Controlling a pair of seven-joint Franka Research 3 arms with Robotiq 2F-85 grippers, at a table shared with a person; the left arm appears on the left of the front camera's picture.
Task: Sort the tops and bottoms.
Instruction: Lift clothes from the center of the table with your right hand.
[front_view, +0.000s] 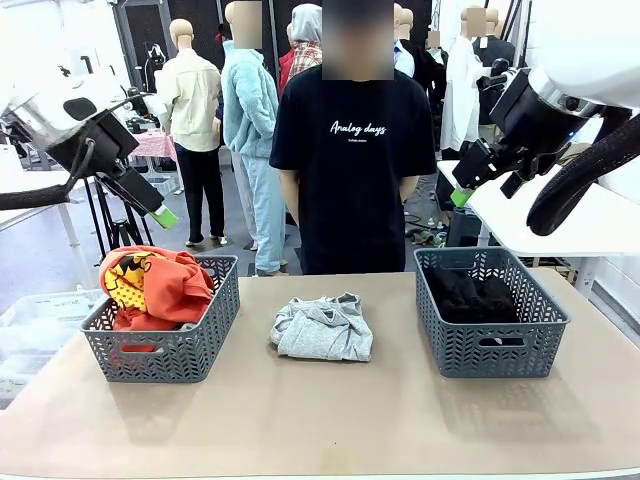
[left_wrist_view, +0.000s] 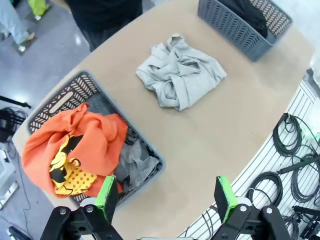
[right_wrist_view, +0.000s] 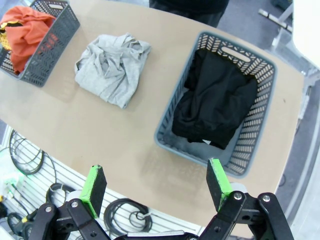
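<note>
Left gripper (left_wrist_view: 166, 196) raised high above the table's left end, jaws spread wide, nothing between the green pads. Right gripper (right_wrist_view: 156, 182) likewise raised over the right end, jaws spread, empty. Light grey sweatshirt (front_view: 322, 328) lying loosely bunched on the bare table (front_view: 330, 420) between the 2 baskets, touching neither. Judged light, soft and floppy, liable to unfold and trail when lifted; best taken at a raised fold near the middle of the bundle, pinching several layers at once. Left basket (front_view: 163, 350): orange T-shirt (front_view: 165, 285) with yellow print heaped on top and spilling over the rim, a mottled darker grey piece (left_wrist_view: 134, 162) beneath it. Right basket (front_view: 490, 340): 1 plain black garment (right_wrist_view: 215, 102), folded and contained below the rim. Person in black T-shirt standing at the far side, hands behind the back.
</note>
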